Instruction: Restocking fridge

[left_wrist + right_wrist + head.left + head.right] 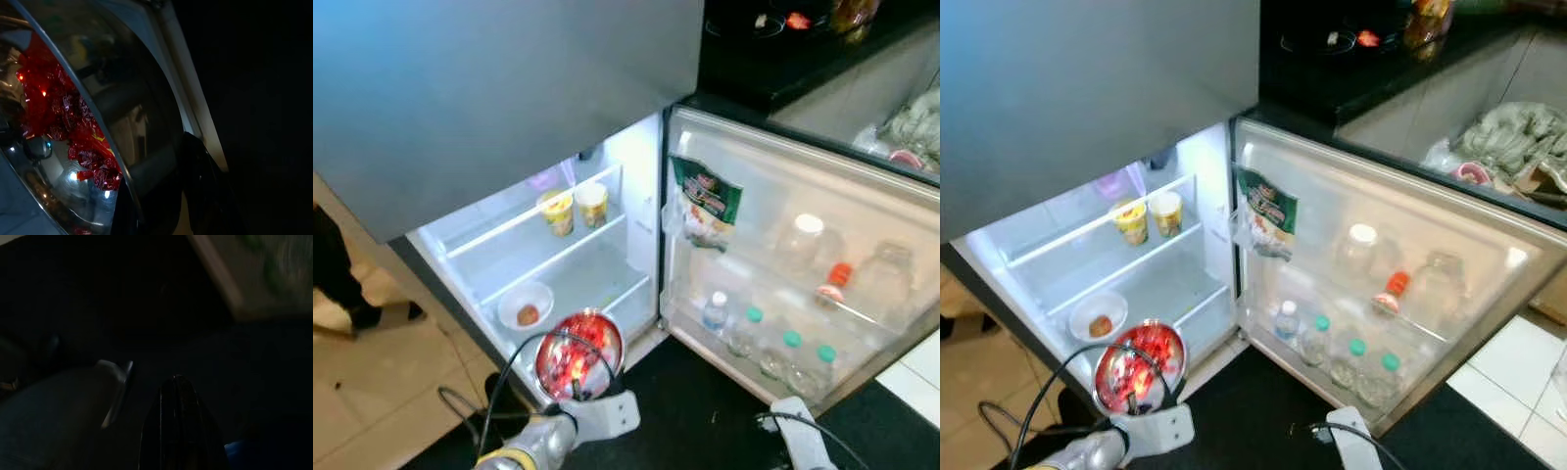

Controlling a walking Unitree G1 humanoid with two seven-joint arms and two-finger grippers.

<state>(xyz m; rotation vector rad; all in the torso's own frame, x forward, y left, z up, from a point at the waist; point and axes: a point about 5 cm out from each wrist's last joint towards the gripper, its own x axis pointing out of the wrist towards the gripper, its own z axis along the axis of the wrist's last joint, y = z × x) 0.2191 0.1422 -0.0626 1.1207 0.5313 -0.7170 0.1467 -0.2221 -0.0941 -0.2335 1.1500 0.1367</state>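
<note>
- Left eye view: the fridge (pixel 607 245) stands open, its door (pixel 862 225) swung to the right. The left claw (pixel 576 382) is clamped on a shiny metal bowl (pixel 579 354) of red-wrapped sweets, held low just in front of the bottom shelf. On that shelf sits a white bowl (pixel 526 304) with something small and brown in it. Two yellow cups (pixel 574 208) stand side by side on the shelf above. A green-and-white bag (pixel 705 201) hangs at the door's inner edge; capped bottles (pixel 769 343) line the lowest door rack. The right arm (pixel 800 441) hangs idle at the bottom edge.
- Right eye view: same scene; a dark surface (pixel 1371 69) runs above the door, and a jar with a white lid (pixel 1359 245) stands in the middle rack.
- Left wrist view: the metal bowl's rim (pixel 88 107) crosses close up, red wrappers (pixel 73 132) inside; one black finger (pixel 200 181) lies against its outer wall.
- Right wrist view: very dark; two black fingers show, and the right claw is together.
</note>
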